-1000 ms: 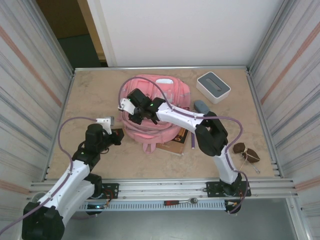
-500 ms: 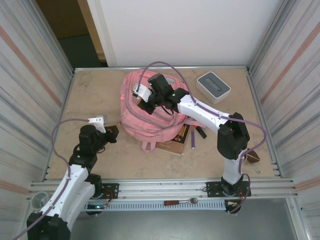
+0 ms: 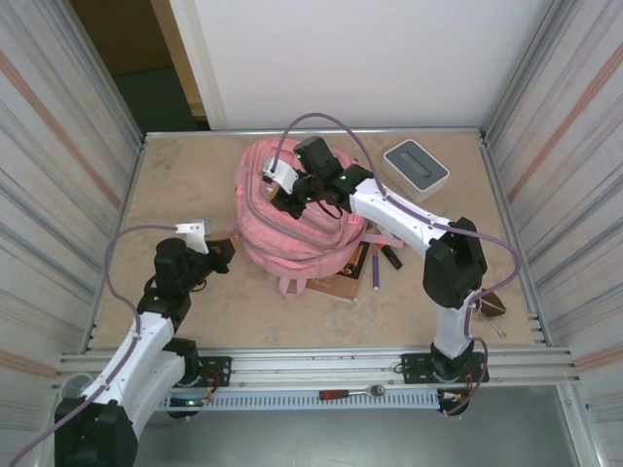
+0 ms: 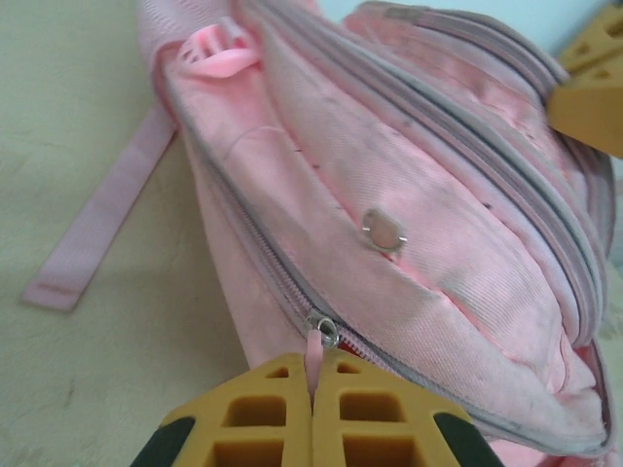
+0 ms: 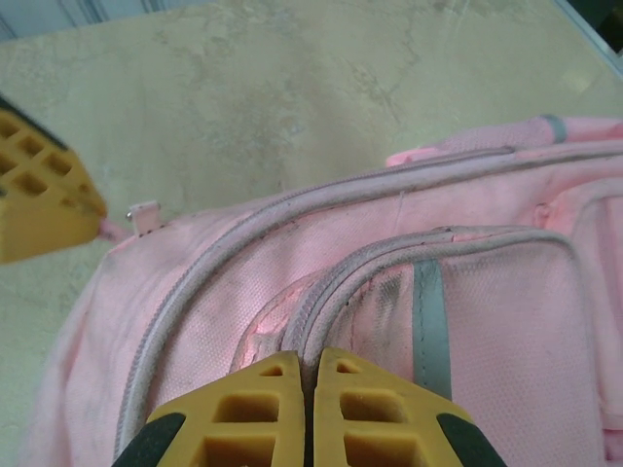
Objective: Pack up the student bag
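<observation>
Student bag [image 3: 302,229] mid-table, near edge lying over a book [image 3: 343,277]; white-grey box [image 3: 416,167] well apart at back R

Change over last sec: right gripper [image 3: 294,197] rose higher over bag's top, arm now arched across the bag. Bag followed: crown drawn up and back, body sits taller and more bunched than 1 s ago. Arm's move also uncovered a black marker by the purple pen [image 3: 376,270] just beside the book

R wrist view: right gripper [image 5: 307,365] has fingers together, pinched on the piped seam of a front pocket; cloth puckers at the pinch

Left gripper [image 3: 222,255] barely shifted, at bag's near-L edge. L wrist view: fingers pressed together on the pink zip pull [image 4: 312,352], slider [image 4: 322,329] right at the tips. Can't tell which side of slider is open

Reading: R = anchor/tension, L = puller. Set-up for opening a compartment looks done; zip seemingly not yet run, no sign of anything packed. Book, pen, marker all outside, so early in task

Risk: soft bag may slide w/ the pull instead of unzipping if R pinch slips
</observation>
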